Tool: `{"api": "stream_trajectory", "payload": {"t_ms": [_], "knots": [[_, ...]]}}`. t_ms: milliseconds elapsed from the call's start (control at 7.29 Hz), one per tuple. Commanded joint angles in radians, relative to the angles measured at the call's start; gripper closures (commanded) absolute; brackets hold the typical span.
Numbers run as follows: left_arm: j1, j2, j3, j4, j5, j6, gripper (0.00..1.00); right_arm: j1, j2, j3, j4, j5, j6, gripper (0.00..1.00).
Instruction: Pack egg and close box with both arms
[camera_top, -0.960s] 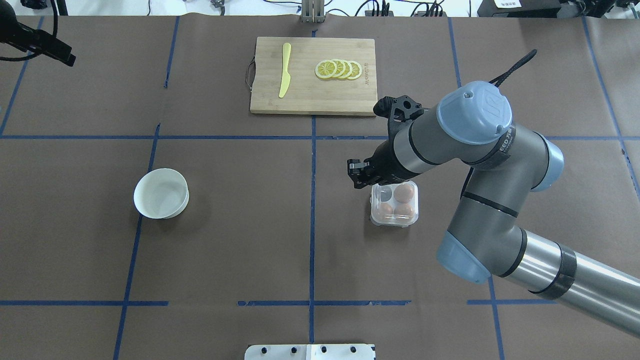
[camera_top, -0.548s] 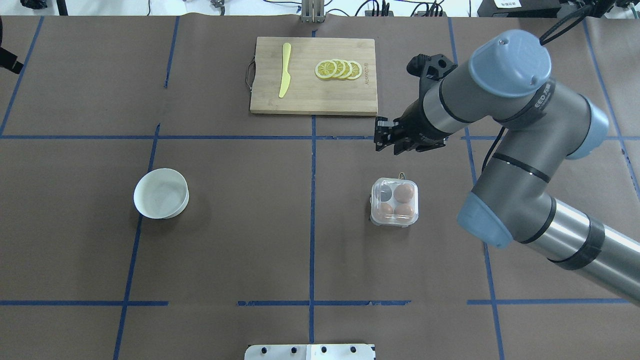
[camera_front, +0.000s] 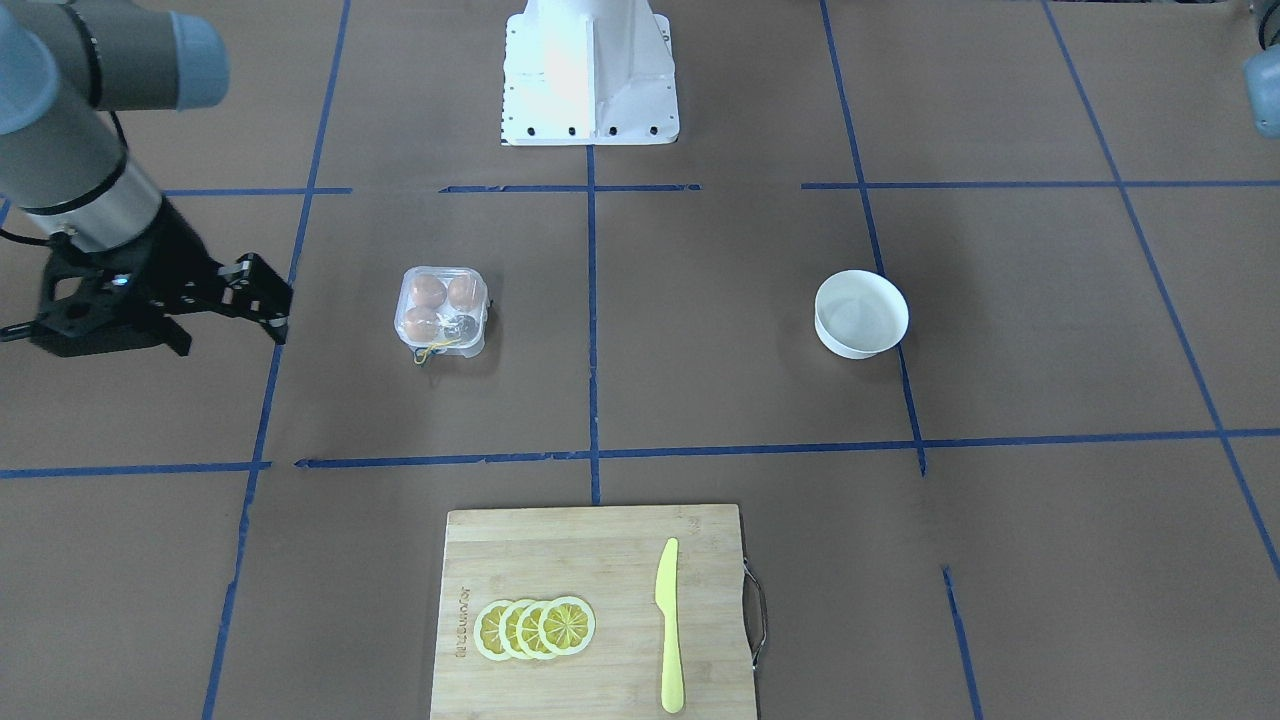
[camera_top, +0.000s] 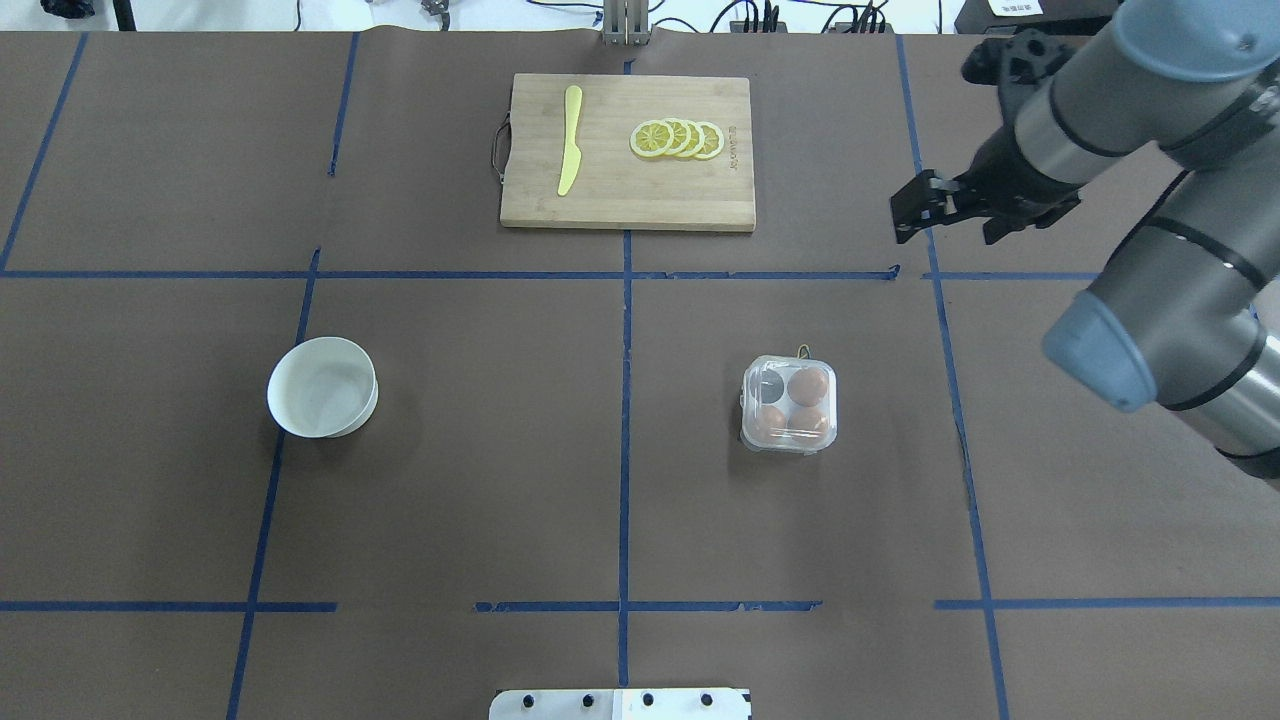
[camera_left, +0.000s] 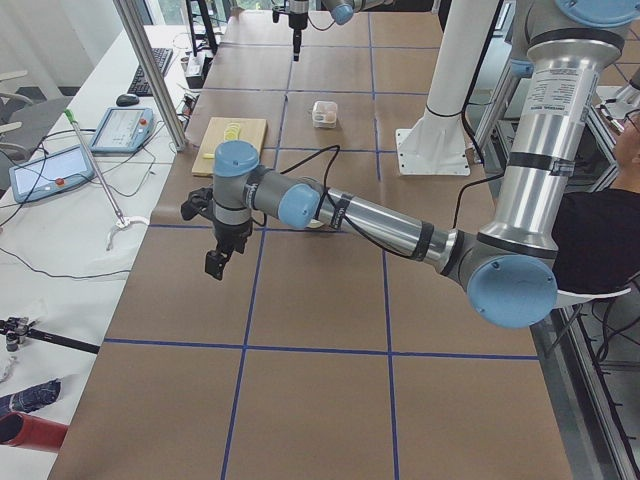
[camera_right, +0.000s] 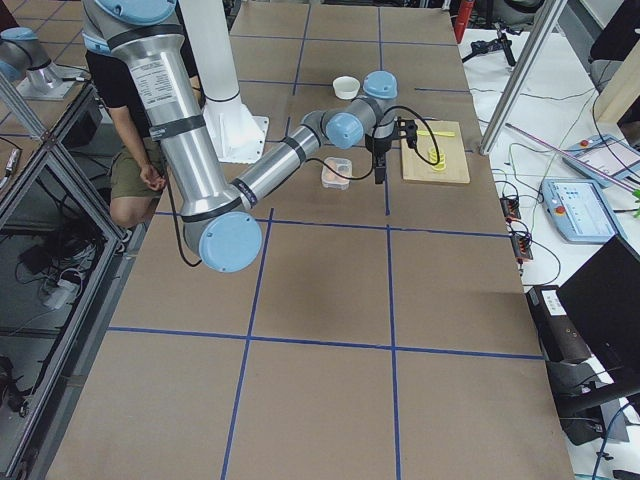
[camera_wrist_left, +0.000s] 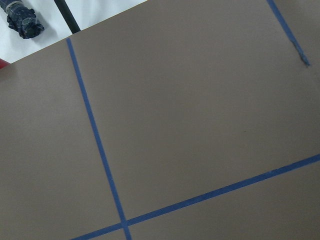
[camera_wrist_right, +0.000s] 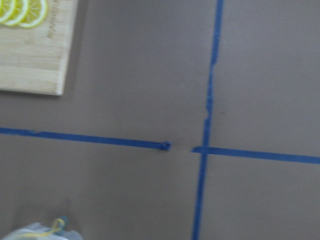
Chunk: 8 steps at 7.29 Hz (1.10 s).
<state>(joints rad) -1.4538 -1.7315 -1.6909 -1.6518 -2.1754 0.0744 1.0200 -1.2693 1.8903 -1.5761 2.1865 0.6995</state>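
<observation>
The box (camera_top: 788, 405) is a small clear carton that lies shut on the brown table right of centre, with a yellow string (camera_top: 803, 351) at its far side. Three orange-brown eggs show through the lid; one egg (camera_top: 808, 385) is in the far right cup, and the far left cup is empty. The box also shows in the front-facing view (camera_front: 441, 310). My right gripper (camera_top: 905, 218) hangs open and empty well behind and to the right of the box, also seen in the front-facing view (camera_front: 280, 310). My left gripper (camera_left: 215, 265) shows only in the exterior left view, open and empty.
A white bowl (camera_top: 372, 385) stands on the left half of the table. A wooden cutting board (camera_top: 620, 190) at the back centre carries lemon slices (camera_top: 678, 138) and a yellow knife (camera_top: 570, 140). The white base pedestal (camera_front: 588, 70) is at the robot's edge.
My right arm has drawn back from the box's far left corner to the back right. The left arm's tip has left the overhead view's top left corner. The box has not moved.
</observation>
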Motion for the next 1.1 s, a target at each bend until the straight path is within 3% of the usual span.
{"api": "stream_trajectory", "payload": {"t_ms": [0, 274, 685, 960], "knots": [[-0.107, 0.07, 0.074, -0.003, -0.085, 0.189, 0.0, 0.217, -0.169, -0.011, -0.007, 0.14, -0.359, 0.0], [-0.115, 0.14, 0.083, -0.005, -0.142, 0.176, 0.0, 0.384, -0.29, -0.091, -0.005, 0.211, -0.632, 0.0], [-0.115, 0.164, 0.068, -0.013, -0.146, 0.03, 0.0, 0.552, -0.366, -0.215, -0.002, 0.211, -0.783, 0.0], [-0.115, 0.174, 0.065, -0.013, -0.146, 0.034, 0.0, 0.577, -0.378, -0.237, -0.002, 0.175, -0.842, 0.0]]}}
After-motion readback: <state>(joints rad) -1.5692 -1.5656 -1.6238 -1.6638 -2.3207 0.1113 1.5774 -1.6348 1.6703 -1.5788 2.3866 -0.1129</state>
